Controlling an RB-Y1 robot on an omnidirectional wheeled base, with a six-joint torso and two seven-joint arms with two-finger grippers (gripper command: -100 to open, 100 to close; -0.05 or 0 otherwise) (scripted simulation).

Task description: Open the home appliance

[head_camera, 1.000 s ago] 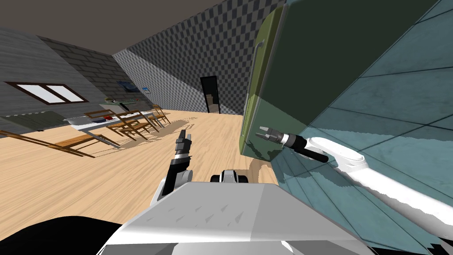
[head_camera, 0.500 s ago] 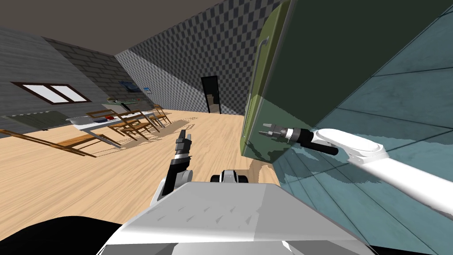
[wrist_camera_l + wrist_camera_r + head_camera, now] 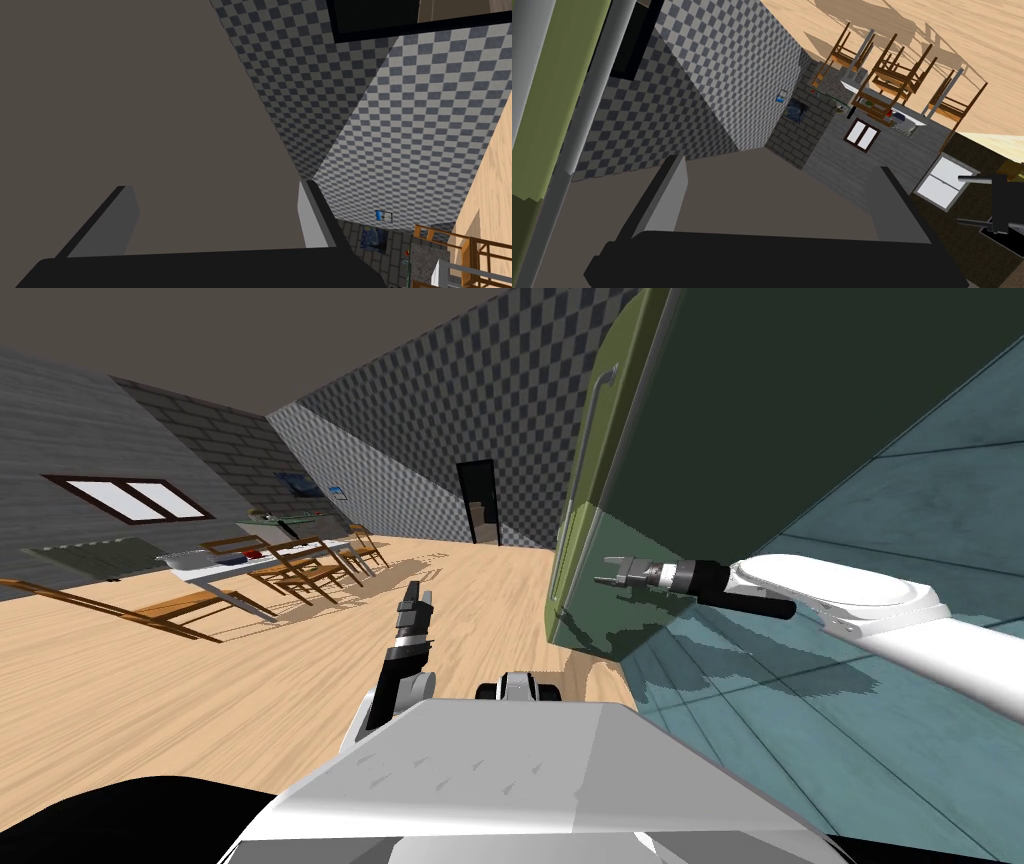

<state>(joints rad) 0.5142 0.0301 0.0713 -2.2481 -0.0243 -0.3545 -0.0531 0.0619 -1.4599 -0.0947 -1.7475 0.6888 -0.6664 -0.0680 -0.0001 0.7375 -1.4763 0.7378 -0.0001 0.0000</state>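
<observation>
Changed: my right arm has lifted, and the right gripper (image 3: 608,570) sits slightly higher in the head view than a second ago.
Appliance: a tall olive-green refrigerator (image 3: 760,408) with a long grey bar handle (image 3: 588,428) fills the upper right of the head view, its door lying flush.
Right gripper: just right of centre, against the refrigerator's lower side near the front corner, below the handle. Its fingers are spread wide and hold nothing. I cannot tell whether they touch.
Left gripper (image 3: 419,591): centre frame, above the pale wooden floor (image 3: 150,688), well apart from the refrigerator. Its fingers are wide and hold nothing.
Room: brown wooden chairs (image 3: 300,568) at middle left.
</observation>
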